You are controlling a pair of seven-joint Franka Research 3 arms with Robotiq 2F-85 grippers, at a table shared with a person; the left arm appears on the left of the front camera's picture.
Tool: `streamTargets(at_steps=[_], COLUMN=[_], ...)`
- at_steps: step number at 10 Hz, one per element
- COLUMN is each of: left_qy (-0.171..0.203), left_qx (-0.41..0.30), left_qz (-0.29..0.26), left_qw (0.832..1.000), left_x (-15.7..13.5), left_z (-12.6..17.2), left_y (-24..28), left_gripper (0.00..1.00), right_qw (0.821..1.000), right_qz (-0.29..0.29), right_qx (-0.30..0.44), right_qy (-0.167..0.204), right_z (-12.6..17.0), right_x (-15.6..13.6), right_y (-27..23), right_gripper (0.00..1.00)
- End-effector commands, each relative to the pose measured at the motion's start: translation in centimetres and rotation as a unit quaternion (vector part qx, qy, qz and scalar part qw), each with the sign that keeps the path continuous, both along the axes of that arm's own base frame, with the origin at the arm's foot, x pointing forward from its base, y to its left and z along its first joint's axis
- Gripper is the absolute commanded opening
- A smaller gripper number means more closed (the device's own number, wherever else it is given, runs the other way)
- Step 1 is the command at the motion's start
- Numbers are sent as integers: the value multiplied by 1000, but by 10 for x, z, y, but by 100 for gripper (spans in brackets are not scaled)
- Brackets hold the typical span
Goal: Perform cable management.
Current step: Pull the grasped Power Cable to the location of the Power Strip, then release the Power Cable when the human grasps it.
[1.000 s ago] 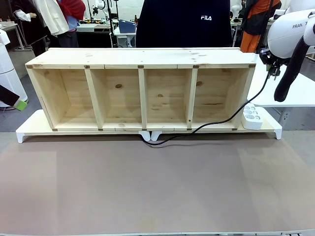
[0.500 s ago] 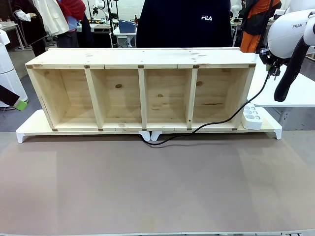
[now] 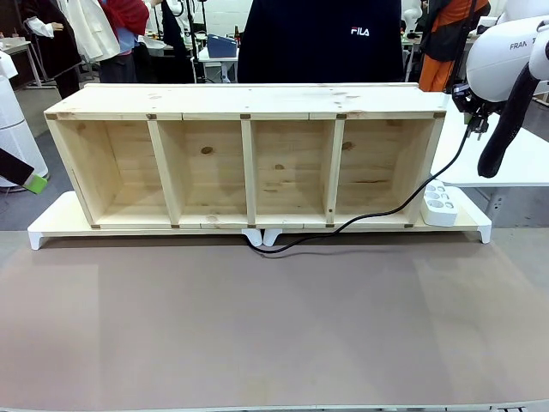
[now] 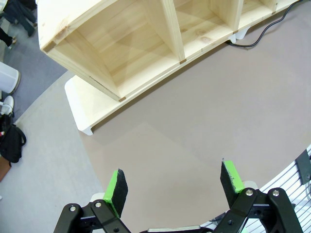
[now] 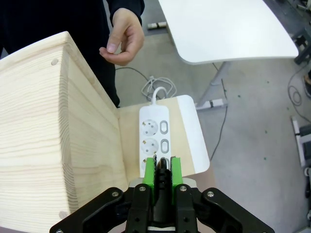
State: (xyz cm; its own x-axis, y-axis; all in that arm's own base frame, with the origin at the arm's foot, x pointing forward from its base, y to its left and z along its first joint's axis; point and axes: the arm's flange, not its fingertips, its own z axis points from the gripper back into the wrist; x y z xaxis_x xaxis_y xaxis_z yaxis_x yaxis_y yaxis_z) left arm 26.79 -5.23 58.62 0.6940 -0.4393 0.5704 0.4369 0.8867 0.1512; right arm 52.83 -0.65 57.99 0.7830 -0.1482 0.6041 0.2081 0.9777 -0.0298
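Early stage, I'd judge: right end effector (image 5: 163,170) is gripping the plug end of the cable (image 3: 377,215), pads clamped on it, directly above the power strip (image 5: 156,138). Cable is trailing across the desk (image 3: 274,326) under the shelf (image 3: 249,154); routing/plugging left. Left end effector (image 4: 175,187) is hanging wide open, empty. Plug mostly hidden btwn pads.
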Motion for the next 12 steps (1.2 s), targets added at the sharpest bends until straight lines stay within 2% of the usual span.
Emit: streamTargets(at_steps=[1,12], left_qy=[-1,-1], left_qx=[-2,-2], left_qz=[-2,-2], left_qw=[1000,1000], left_x=[0,0], left_z=[0,0], left_y=[0,0], left_gripper=[100,100], right_qw=[1000,1000], right_qz=[-4,-4], right_qx=[4,4], right_qy=[-3,-3], right_z=[3,3], right_x=[1,1], right_y=[0,0], right_gripper=[16,16])
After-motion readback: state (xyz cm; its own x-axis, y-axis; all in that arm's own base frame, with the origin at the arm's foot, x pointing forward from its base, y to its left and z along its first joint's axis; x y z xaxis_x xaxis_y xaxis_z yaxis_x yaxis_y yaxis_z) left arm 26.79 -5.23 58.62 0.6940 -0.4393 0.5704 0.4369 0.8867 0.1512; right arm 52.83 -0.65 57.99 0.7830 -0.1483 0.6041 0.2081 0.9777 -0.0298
